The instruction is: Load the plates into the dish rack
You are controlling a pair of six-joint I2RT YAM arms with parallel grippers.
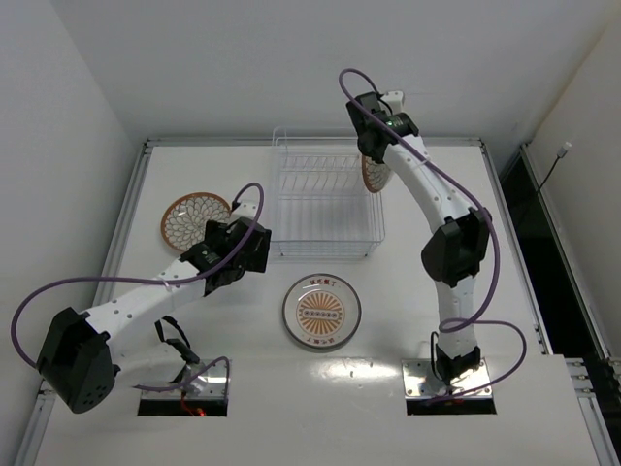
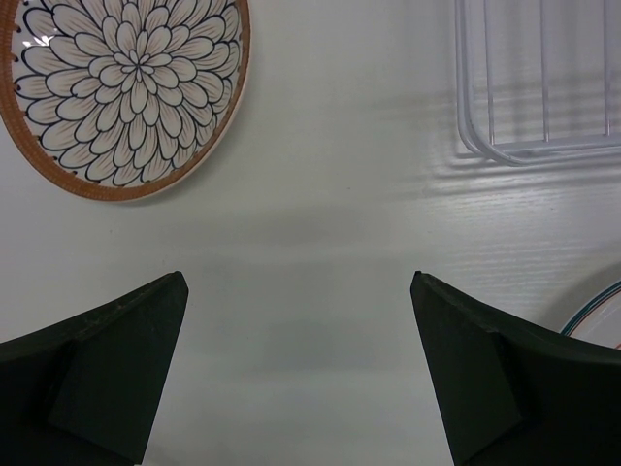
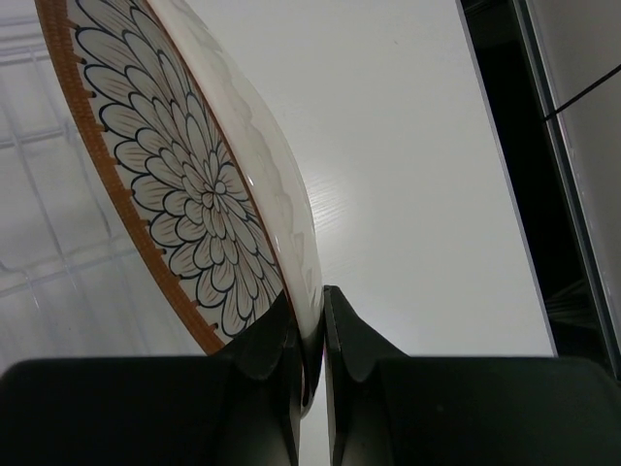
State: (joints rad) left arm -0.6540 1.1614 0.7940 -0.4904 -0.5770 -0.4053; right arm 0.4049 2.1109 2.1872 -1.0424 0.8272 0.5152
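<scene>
My right gripper (image 1: pixel 374 160) (image 3: pixel 312 306) is shut on the rim of a brown-rimmed petal plate (image 3: pixel 184 184), held on edge at the right side of the white wire dish rack (image 1: pixel 325 199); the plate (image 1: pixel 373 175) shows partly behind the arm. A second brown-rimmed petal plate (image 1: pixel 189 218) (image 2: pixel 121 87) lies flat on the table left of the rack. A white plate with an orange-brown centre motif (image 1: pixel 321 311) lies flat in front of the rack. My left gripper (image 1: pixel 254 243) (image 2: pixel 296 291) is open and empty above the table between the flat petal plate and the rack's near left corner (image 2: pixel 539 78).
The white table (image 1: pixel 437 291) has raised edges at the left, back and right. A dark gap (image 1: pixel 524 204) runs along the right side. Purple cables loop beside both arms. The edge of the motif plate (image 2: pixel 597 320) shows at the right of the left wrist view.
</scene>
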